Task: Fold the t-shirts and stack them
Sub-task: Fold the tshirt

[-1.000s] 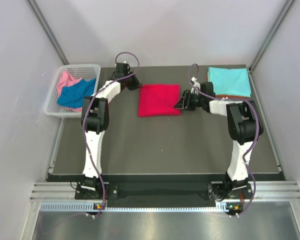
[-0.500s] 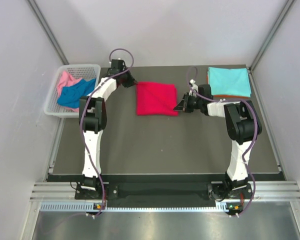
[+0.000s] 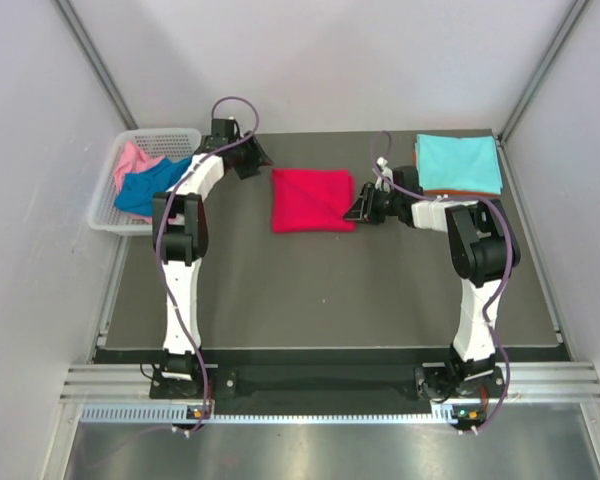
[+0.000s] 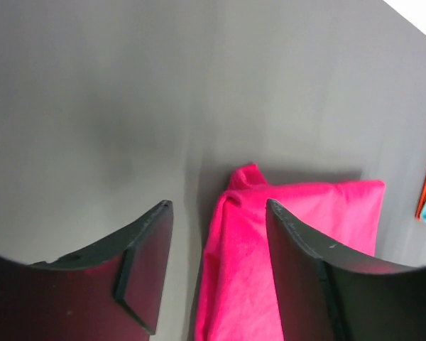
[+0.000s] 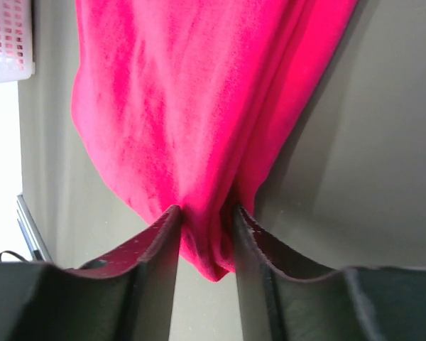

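A folded crimson red t-shirt lies flat at the middle back of the table. My right gripper is at its right edge, and in the right wrist view the gripper is partly open around a bunched fold of the red t-shirt. My left gripper stands open just off the shirt's far left corner. Seen from the left wrist, the gripper holds nothing and the red t-shirt lies beyond its fingers. A folded light turquoise t-shirt sits on an orange one at the back right.
A white lattice basket stands at the back left, overhanging the table's left edge, holding a pink t-shirt and a royal blue t-shirt. Grey walls close in on both sides. The dark table stretches toward the arm bases.
My left gripper has opened, let go of the red t-shirt and drawn back to the left. The shirt has slid slightly left, and my right gripper followed it.
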You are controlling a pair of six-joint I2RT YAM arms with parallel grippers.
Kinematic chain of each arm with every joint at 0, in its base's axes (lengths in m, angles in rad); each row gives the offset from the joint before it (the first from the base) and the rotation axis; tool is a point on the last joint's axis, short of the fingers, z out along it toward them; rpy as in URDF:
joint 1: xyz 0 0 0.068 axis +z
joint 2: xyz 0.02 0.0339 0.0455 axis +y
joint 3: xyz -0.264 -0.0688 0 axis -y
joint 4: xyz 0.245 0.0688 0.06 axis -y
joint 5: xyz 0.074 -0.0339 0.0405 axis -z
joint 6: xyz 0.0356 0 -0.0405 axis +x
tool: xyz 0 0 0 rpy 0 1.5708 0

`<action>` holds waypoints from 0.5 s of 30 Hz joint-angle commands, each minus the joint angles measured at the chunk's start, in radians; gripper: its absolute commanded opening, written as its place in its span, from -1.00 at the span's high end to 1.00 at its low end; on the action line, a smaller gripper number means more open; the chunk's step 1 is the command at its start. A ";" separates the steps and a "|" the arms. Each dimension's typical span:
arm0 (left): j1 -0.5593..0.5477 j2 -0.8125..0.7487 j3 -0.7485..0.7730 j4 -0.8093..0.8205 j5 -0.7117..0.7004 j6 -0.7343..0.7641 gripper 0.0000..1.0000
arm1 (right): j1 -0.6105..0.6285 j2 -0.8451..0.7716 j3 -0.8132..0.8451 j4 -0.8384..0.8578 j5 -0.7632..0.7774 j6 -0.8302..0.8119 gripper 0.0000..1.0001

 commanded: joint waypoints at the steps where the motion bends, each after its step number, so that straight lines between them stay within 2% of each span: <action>1: 0.004 -0.093 -0.015 -0.021 0.077 0.058 -0.16 | 0.013 -0.041 0.030 0.002 0.008 0.001 0.27; 3: -0.001 -0.135 -0.077 -0.032 0.091 0.077 -0.13 | 0.021 -0.046 0.027 -0.003 0.011 -0.007 0.21; 6: -0.031 -0.254 -0.269 -0.008 0.096 0.097 -0.08 | 0.036 -0.048 0.012 -0.014 0.023 -0.014 0.18; 7: -0.056 -0.312 -0.374 0.012 0.094 0.100 -0.08 | 0.038 -0.048 -0.003 -0.004 0.017 -0.016 0.29; 8: -0.070 -0.337 -0.416 0.017 0.081 0.100 -0.08 | 0.041 -0.052 -0.014 0.005 0.019 -0.013 0.44; 9: -0.099 -0.380 -0.464 0.020 0.070 0.092 -0.08 | 0.047 -0.064 -0.028 0.011 0.020 -0.011 0.63; 10: -0.111 -0.396 -0.501 0.012 0.061 0.089 -0.08 | 0.050 -0.077 -0.061 0.032 0.029 -0.013 0.90; 12: -0.155 -0.441 -0.591 -0.004 0.021 0.078 -0.07 | 0.056 -0.127 -0.106 0.048 0.048 -0.013 1.00; 15: -0.215 -0.506 -0.674 -0.047 -0.050 0.075 -0.05 | 0.064 -0.215 -0.215 0.081 0.080 -0.011 1.00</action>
